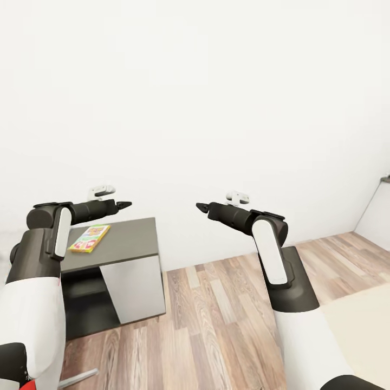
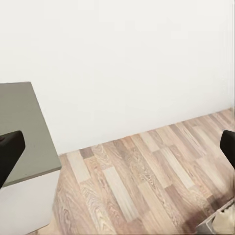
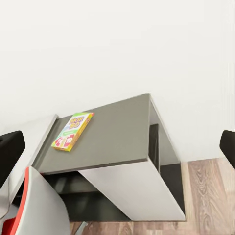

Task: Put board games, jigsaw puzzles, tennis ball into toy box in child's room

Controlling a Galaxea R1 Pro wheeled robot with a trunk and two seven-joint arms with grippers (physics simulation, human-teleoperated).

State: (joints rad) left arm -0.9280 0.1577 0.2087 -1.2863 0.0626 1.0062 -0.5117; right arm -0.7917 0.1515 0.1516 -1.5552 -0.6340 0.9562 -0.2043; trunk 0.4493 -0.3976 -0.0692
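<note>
One board game, a flat yellow-green box with big letters, lies on the low dark-grey cabinet top of the table. It appears again as the board game on the cabinet top. My left gripper hovers open in the air just above and right of the box. My right gripper is held open at the same height, further right over the floor. In both wrist views the fingers stand wide apart with nothing between them. The toy box, jigsaw puzzles and tennis ball are out of view.
A bare white wall stands close ahead. Wood-plank floor runs right of the cabinet. The bed's cream mattress shows at lower right. A red chair with a pale back stands beside the cabinet, whose pale side panel faces me.
</note>
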